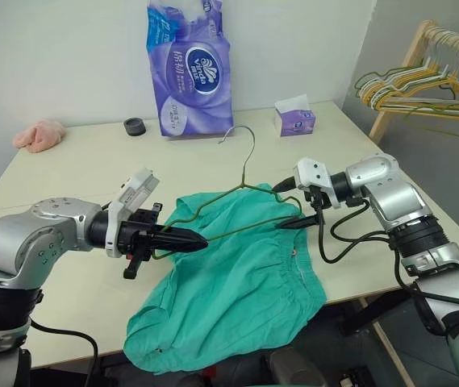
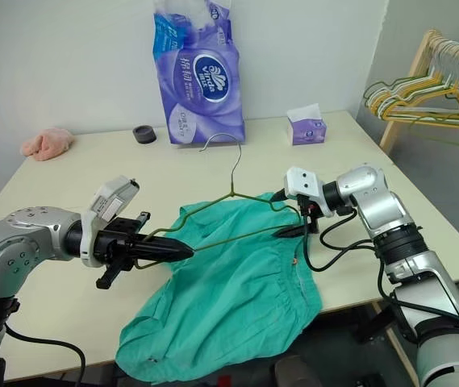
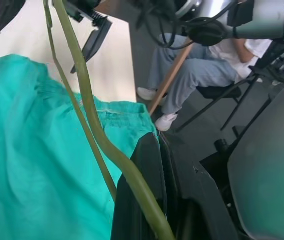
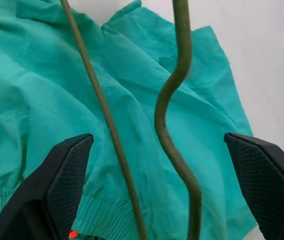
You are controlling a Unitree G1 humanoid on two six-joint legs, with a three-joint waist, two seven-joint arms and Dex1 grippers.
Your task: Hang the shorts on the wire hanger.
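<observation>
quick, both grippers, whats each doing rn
left gripper: closed on the wire hanger, over the shorts
right gripper: open, jaws either side of the hanger's wire, holding nothing

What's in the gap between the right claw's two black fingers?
In the right wrist view, the right gripper stands open with two strands of the wire hanger running between its fingers, and the shorts lie beneath.

Wire hanger [image 1: 241,189] above shorts [image 1: 237,282] — on table [image 1: 84,169]
</observation>
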